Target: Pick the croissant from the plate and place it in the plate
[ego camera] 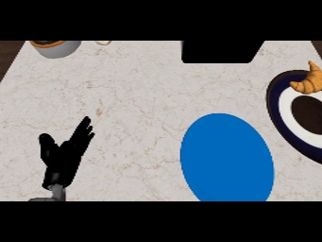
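The left hand is resting well left of the blue plate, fingers straight and spread (holding nothing), while the croissant is lying on the dark-rimmed plate.

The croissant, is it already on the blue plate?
No, the croissant lies on the rim of the dark ringed plate at the right, apart from the blue plate.

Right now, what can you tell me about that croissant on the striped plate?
The croissant is golden-orange and crescent-shaped, with one pointed tip sticking up toward the far side. It lies on the far rim of the dark blue and white plate at the counter's right side, not in its brown centre. Only the plate touches it.
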Controlling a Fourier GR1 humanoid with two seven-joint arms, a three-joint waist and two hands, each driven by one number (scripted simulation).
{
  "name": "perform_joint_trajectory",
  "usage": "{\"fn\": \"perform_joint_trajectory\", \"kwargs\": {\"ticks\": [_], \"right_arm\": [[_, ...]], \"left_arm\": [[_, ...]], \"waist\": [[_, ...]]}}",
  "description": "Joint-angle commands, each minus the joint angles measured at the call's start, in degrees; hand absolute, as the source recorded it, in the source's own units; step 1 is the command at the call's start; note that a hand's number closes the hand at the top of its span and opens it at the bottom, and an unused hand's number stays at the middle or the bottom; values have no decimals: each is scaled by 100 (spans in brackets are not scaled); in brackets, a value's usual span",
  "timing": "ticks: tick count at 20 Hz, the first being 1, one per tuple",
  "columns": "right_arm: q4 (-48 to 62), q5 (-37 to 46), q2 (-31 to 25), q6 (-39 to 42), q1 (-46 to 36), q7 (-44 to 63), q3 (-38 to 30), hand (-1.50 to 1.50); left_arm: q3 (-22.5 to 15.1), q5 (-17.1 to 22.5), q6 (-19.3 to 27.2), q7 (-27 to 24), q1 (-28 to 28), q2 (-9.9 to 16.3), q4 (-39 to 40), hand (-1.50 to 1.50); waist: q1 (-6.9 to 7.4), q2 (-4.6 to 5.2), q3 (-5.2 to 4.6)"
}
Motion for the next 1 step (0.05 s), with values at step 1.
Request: {"fn": "perform_joint_trajectory", "kwargs": {"ticks": [1], "right_arm": [[-59, 9, 165, 566, 267, -1056, 48, -150]], "left_arm": [[-30, -41, -44, -203, 117, -57, 155, 0]], "waist": [[-19, -10, -7]]}}
